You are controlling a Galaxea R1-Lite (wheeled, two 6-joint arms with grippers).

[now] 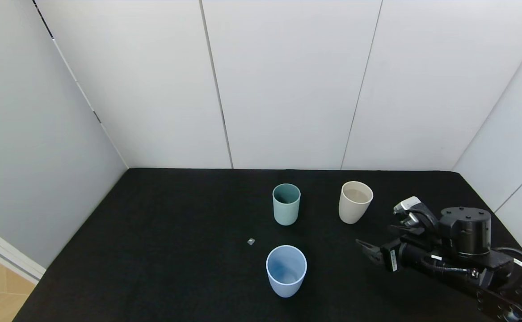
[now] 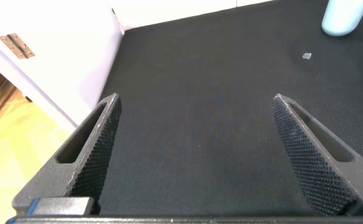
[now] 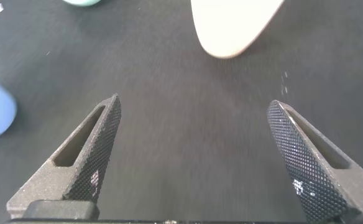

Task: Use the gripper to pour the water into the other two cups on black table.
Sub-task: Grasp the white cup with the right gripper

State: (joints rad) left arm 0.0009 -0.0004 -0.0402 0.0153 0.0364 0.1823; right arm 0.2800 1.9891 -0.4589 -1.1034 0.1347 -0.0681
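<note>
The right gripper (image 1: 368, 248) is hovering with jaws spread wide, holding nothing, just right of the beige cup (image 1: 355, 201). The teal cup (image 1: 286, 204) is standing left of the beige cup on the black table (image 1: 153, 250), the blue cup (image 1: 286, 270) nearer the robot. The left gripper (image 2: 194, 118) is also gaping, empty.

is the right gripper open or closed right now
Open. The right gripper has its jaws spread wide over the black table, nothing between them; the beige cup stands ahead, ungrasped.

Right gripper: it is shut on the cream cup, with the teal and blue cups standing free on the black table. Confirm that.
Not right. The right gripper is open and holds nothing; the right wrist view shows the cream cup ahead of its spread fingers. The teal cup and blue cup do stand free on the black table.
</note>
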